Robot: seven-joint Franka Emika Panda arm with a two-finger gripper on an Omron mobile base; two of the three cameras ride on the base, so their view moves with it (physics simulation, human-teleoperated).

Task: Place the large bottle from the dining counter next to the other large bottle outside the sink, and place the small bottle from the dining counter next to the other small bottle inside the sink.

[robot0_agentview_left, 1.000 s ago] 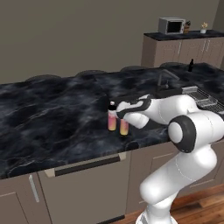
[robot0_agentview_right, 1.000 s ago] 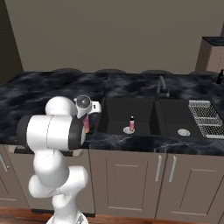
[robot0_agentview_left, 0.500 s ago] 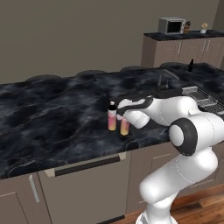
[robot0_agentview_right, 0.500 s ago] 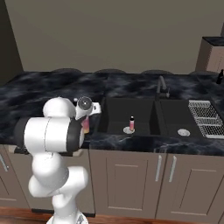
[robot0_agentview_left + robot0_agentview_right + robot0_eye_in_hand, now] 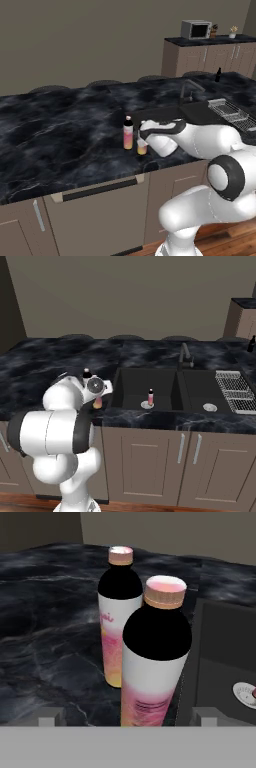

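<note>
- End effector (image 5: 127, 719) now spread wide around near large bottle (image 5: 156, 657); grip released within the last second.
- Bottle upright on worktop (image 5: 65, 135), just beside other large bottle (image 5: 119, 612), outside sink (image 5: 145, 387).
- Large-bottle step judged done; small black bottle (image 5: 218, 75) next.

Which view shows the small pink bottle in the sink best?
The right base view: the pink bottle stands upright in the sink, fully visible. The left base view hides it behind the arm. The hand view shows just a sliver at its right edge, beside the drain.
</note>
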